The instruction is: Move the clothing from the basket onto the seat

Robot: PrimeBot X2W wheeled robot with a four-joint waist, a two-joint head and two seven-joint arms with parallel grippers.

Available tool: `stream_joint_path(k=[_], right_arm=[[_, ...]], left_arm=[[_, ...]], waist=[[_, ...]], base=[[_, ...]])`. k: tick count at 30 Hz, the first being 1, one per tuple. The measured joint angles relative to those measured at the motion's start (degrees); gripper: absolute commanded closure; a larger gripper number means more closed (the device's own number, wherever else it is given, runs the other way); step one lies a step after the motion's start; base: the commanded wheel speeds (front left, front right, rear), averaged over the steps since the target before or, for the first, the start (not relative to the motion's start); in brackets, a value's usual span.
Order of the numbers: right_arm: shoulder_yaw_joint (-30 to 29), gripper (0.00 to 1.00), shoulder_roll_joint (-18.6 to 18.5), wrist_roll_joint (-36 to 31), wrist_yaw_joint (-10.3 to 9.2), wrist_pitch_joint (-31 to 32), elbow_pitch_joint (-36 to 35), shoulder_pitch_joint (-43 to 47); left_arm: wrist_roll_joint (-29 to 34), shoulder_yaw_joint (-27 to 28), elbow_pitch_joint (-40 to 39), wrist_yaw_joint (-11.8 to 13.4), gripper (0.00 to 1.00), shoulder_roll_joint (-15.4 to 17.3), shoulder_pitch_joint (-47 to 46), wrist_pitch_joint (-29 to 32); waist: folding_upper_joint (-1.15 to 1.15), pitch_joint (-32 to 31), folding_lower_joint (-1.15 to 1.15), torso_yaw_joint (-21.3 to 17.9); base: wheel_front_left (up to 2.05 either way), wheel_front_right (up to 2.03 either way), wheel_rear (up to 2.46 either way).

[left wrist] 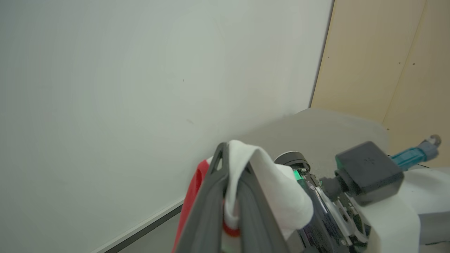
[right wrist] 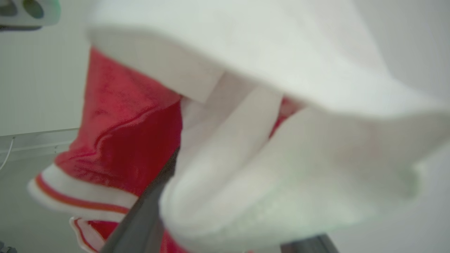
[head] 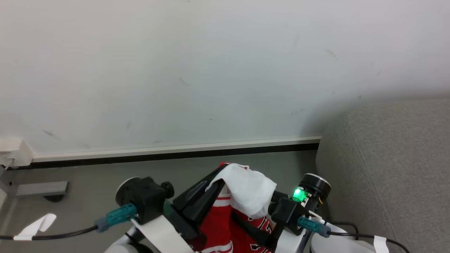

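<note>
The clothing [head: 246, 189], a red jersey with white panels and striped trim, hangs in the air in front of me. My left gripper [head: 219, 175] is shut on a white fold of it, and its two dark fingers [left wrist: 211, 196] pinch the fabric [left wrist: 277, 189]. My right gripper [right wrist: 228, 211] stands open beneath the garment. Its dark fingers [right wrist: 140, 218] are spread wide and the cloth [right wrist: 246, 140] drapes over them, hiding the tips. The seat [head: 390, 168], a grey woven sofa, stands to the right, its rounded end [left wrist: 316, 130] beyond the grippers. The basket is out of view.
A white wall with a pale baseboard [head: 175, 149] runs across ahead, over grey floor. A wall socket box [head: 14, 151] and a grey metal foot [head: 40, 189] sit at the far left. A beige panel [left wrist: 386, 52] rises behind the sofa.
</note>
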Motion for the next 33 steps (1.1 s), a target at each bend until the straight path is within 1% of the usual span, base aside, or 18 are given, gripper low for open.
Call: stream_joint_path(k=[7,11,14,15,16,17,24,27,28,29,31,32,33], right_arm=[[0.40,0.00,-0.75,2.30,0.00,-0.67,-0.18,-1.30],[1.02,0.00,-1.58,3.53,-0.01,-0.70,-0.92,-1.46],[2.09,0.00,-1.33,4.92,-0.01,-0.77,-2.01,-1.63],[2.48,0.17,-1.18,5.30,0.00,-0.85,-2.20,-1.66],[2.59,0.70,-0.97,5.69,-0.01,-1.13,-2.29,-1.68],[2.69,1.00,-0.82,6.03,-0.01,-1.26,-2.41,-1.86],[3.45,1.00,-0.60,8.80,-0.01,-2.21,-3.34,-2.38],[3.19,1.00,-0.85,10.26,-0.01,-2.30,-3.86,-2.30],[2.92,1.00,-1.00,10.68,-0.01,-2.31,-4.02,-2.21],[2.61,1.00,-1.11,11.09,0.00,-2.35,-4.16,-2.07],[1.75,1.00,-1.35,12.10,-0.01,-2.37,-4.55,-1.42],[1.14,1.00,-1.45,12.43,-0.01,-2.42,-4.71,-1.02],[0.34,1.00,-1.56,12.69,0.00,-2.46,-4.99,-0.71]], left_arm=[[-1.53,-2.09,-0.22,-0.52,1.00,0.10,-0.35,0.33],[-2.11,-2.22,-0.23,-0.60,1.00,0.71,-0.45,0.40],[-2.69,-2.44,-0.23,-0.62,1.00,0.79,-0.47,0.38],[-2.91,-2.65,-0.21,-0.62,1.00,0.77,-0.51,0.38],[-2.98,-2.88,-0.20,-0.65,1.00,0.74,-0.54,0.36],[-3.05,-3.15,-0.20,-0.75,1.00,0.66,-0.59,0.30],[-3.46,-3.70,0.68,-0.85,1.00,0.56,-0.73,-0.14],[-3.44,-3.27,1.51,-0.23,1.00,0.62,-0.72,-0.63],[-3.38,-2.94,1.99,0.37,0.97,0.65,-0.70,-0.99],[-3.23,-2.55,2.47,0.92,0.85,0.66,-0.69,-1.12],[-2.80,-2.35,3.48,1.47,0.67,0.90,-0.64,-1.47],[-2.75,-2.37,3.90,1.51,0.44,0.92,-0.52,-1.59],[-2.72,-2.38,4.21,1.54,0.00,0.88,-0.38,-1.85]], waist=[[0.00,-0.02,0.00,0.08],[0.00,0.02,0.00,-0.04],[0.00,0.12,0.00,-0.24],[0.00,0.15,0.00,-0.30],[0.00,0.17,0.00,-0.35],[0.00,0.22,0.00,-0.40],[0.00,0.50,0.00,-0.48],[0.00,0.61,0.00,-0.44],[0.00,0.64,0.00,-0.44],[0.00,0.68,0.00,-0.45],[0.00,0.75,0.00,-0.52],[0.00,0.79,0.00,-0.58],[0.00,0.83,0.00,-0.68]], base=[[0.00,0.00,0.00],[0.00,0.00,0.00],[0.00,0.00,0.00],[0.00,0.00,0.00],[0.00,0.00,0.00],[0.00,0.00,0.00],[0.00,0.00,0.00],[0.00,0.00,0.00],[0.00,0.00,0.00],[0.00,0.00,0.00],[0.00,0.00,0.00],[0.00,0.00,0.00],[0.00,0.00,0.00]])
